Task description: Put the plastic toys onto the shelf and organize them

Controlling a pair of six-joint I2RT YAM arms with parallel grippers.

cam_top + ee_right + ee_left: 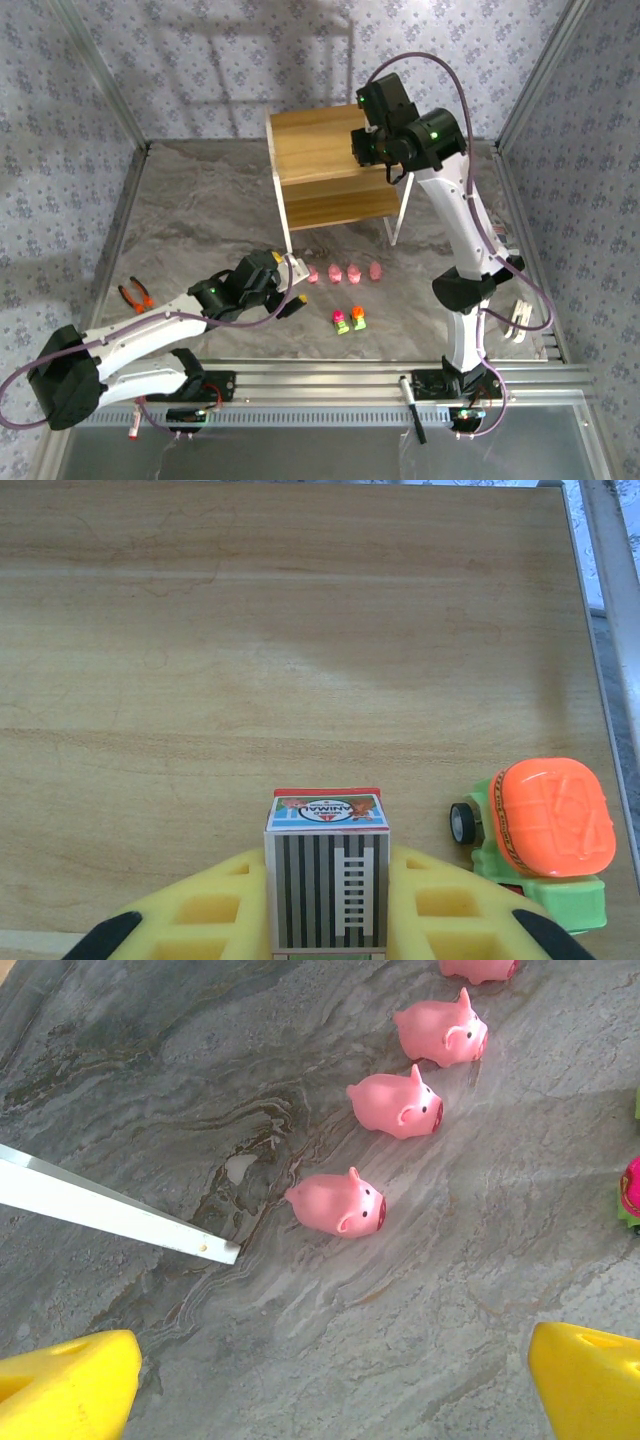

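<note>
Your grey marbled desk point(200, 210) carries the light-wood shelf point(320, 150) at its far middle, standing upright between thin white side frames.

Your right arm reaches over the shelf's top board. On that arm, the right tool point(327, 915) is clamped on a striped toy point(327, 865): a yellow finger presses each side of its black-and-white block, which has a small printed label on the far end. You cannot tell from here whether the toy's underside touches the board. Just to its right, an orange-topped car point(545, 835) with a green body sits on the top board, close to the shelf's right edge and apart from the striped toy.

Your left arm lies low across the near left of the desk. Its left tool point(330, 1385) hangs with the yellow tips wide apart and nothing between them, above bare desk close to the shelf's front left white foot point(215, 1248).

The orange-handled pliers point(137, 293) lie on the desk well to the left, away from everything else.

Four pink pigs point(333, 272) stand in a row on the desk in front of the shelf, each apart from the next; the nearest pig point(338, 1203) is just beyond your left tool's open tips. Two little cars point(340, 320) sit side by side nearer the arm bases, one pink-topped, one orange-topped.
</note>
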